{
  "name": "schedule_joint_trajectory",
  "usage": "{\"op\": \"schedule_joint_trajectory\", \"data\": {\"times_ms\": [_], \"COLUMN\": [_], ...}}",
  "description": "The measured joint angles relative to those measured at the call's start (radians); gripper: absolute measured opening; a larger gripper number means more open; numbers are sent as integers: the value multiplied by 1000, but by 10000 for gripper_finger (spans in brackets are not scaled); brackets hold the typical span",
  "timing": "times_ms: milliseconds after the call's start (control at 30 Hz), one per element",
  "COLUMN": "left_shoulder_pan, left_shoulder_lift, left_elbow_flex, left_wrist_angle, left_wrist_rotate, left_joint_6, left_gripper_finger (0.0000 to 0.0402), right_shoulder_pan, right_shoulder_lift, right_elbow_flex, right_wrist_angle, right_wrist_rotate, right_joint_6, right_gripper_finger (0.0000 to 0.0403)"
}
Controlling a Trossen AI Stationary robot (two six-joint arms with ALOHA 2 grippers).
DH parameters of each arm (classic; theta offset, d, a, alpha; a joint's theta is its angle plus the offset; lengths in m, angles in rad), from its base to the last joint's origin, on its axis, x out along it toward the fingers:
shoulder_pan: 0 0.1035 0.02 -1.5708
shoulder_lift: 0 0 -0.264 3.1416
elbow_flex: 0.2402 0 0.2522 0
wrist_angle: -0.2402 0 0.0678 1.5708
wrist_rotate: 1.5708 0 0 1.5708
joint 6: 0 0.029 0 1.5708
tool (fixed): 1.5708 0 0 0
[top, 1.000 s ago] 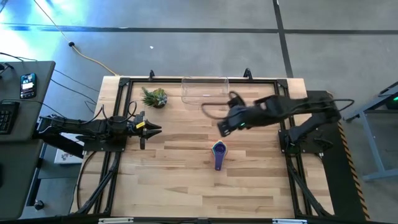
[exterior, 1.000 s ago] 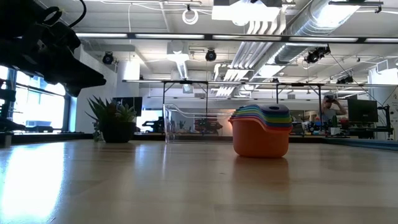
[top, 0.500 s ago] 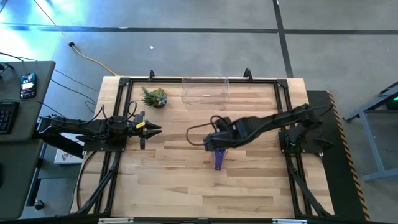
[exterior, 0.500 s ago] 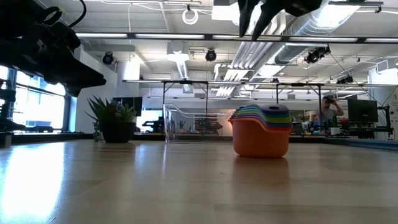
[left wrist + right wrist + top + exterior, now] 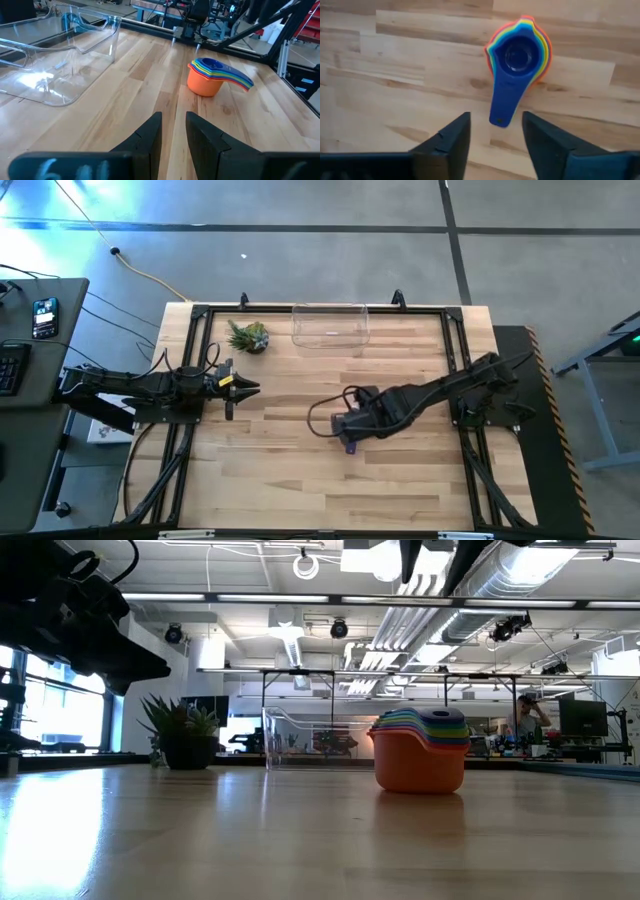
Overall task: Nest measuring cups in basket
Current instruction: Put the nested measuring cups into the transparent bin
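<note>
The right claw [image 5: 492, 137] hangs over the middle of the table [image 5: 300, 470], its two fingers spread apart and pinching nothing — the blue handle tip shows in the gap between them, below and clear of the fingers. Under it sit the cups [image 5: 520, 52], nested into one stack with the blue one innermost and uppermost, the orange outermost at the base, and rims of red, yellow, green and teal showing in between. The handles fan out on one side. The stack stands upright on the bare wood, well apart from the basket [image 5: 330, 325]. In the high view the right arm covers most of the stack; only a bit of purple shows beneath it.

The basket lies at the far edge of the table, and nothing can be seen in it. The plant [image 5: 248, 337] stands just beside it toward the left.

The left claw [image 5: 245, 387] waits at the left side of the table, near the plant, fingers a narrow gap apart, holding nothing — it points toward the cups.
</note>
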Motion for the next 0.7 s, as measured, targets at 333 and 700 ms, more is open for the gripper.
{"op": "schedule_joint_trajectory", "data": {"times_ms": [333,700], "left_shoulder_pan": [0,0], "left_shoulder_lift": [0,0], "left_elbow_flex": [0,0], "left_wrist_angle": [0,0], "left_wrist_rotate": [0,0], "left_joint_6": [0,0], "left_gripper_finger": [78,78], "right_shoulder_pan": [37,26], "right_shoulder_lift": [59,171], "right_elbow_flex": [0,0], "right_wrist_angle": [-14,7], "right_wrist_rotate": [-15,-83], "right_joint_6": [135,207], "right_gripper_finger": [311,366]}}
